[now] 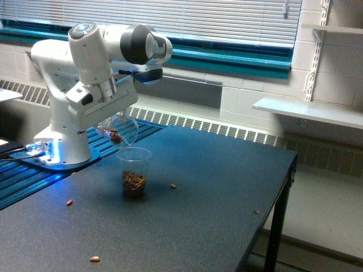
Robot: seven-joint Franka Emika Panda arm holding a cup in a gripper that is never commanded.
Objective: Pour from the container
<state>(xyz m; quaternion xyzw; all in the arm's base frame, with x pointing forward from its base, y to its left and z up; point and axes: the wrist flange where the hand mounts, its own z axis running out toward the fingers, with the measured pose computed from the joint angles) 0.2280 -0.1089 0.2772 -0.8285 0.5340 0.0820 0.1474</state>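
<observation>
**Spill risk at the cup**

Your jar (121, 130) hangs tilted just above the cup (134, 171), nuts (115, 135) inside. The gripper (108, 120) clamps it. Tip off-centre and nuts miss, joining the strays (173, 186) on the table (215, 187).

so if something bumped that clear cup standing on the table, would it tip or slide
The cup looks thin, clear plastic, so it is probably light and would slide easily on the smooth dark table. It is tall and narrows toward its base, so a nudge near the rim might tip it. The brown pieces fill only the bottom, adding a little steadying weight.
</observation>
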